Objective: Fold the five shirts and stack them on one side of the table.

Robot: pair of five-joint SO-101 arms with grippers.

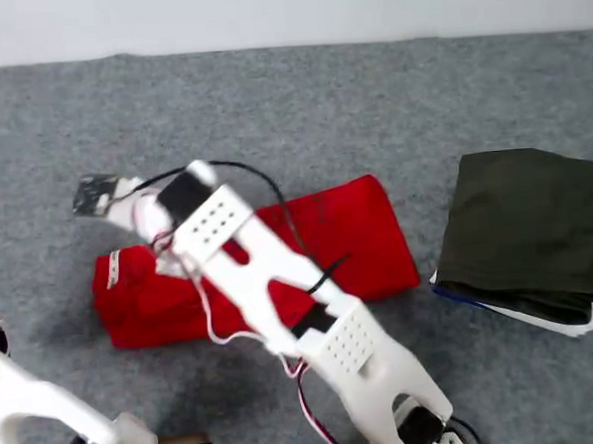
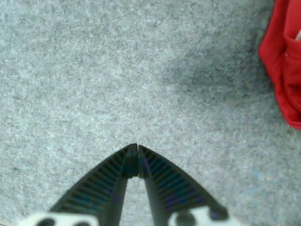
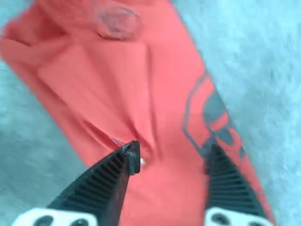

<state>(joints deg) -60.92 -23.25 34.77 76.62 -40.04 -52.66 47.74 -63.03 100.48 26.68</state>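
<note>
A folded red shirt [image 1: 357, 239] lies across the middle of the grey table [image 1: 270, 104]. My right gripper [image 3: 171, 157] hangs open just over it, one finger on each side of a crease, beside a dark print on the cloth [image 3: 214, 117]. In the high view the right arm stretches from the near edge across the shirt, with the gripper [image 1: 159, 251] at the shirt's left end. My left gripper [image 2: 137, 147] is shut and empty over bare table, with the red shirt's edge [image 2: 287, 70] a little way off. The left arm [image 1: 47, 404] sits at the near left corner.
A stack of folded shirts [image 1: 530, 225] lies at the right side of the table, a dark green one on top, with blue and white edges showing beneath. Bare grey table runs along the far side and the left.
</note>
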